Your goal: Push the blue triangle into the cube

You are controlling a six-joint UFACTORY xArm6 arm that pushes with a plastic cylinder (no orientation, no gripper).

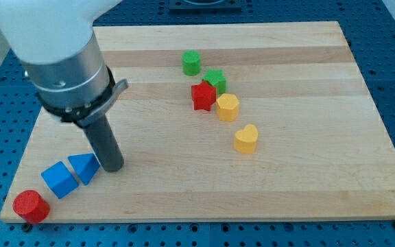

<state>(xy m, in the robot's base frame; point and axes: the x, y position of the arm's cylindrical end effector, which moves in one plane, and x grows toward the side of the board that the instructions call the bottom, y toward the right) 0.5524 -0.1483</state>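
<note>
The blue triangle [84, 167] lies near the board's bottom left corner. The blue cube [60, 180] sits just to its lower left, touching or nearly touching it. My tip [113, 167] rests on the board right beside the triangle's right side, apparently in contact with it. The dark rod rises from there to the grey and white arm at the view's upper left.
A red cylinder [31, 206] stands at the bottom left corner, below the cube. Near the middle are a green cylinder [191, 63], a green star [215, 81], a red star [202, 96], a yellow hexagon [228, 107] and a yellow heart [246, 138]. The wooden board [307, 178] ends near the view's bottom.
</note>
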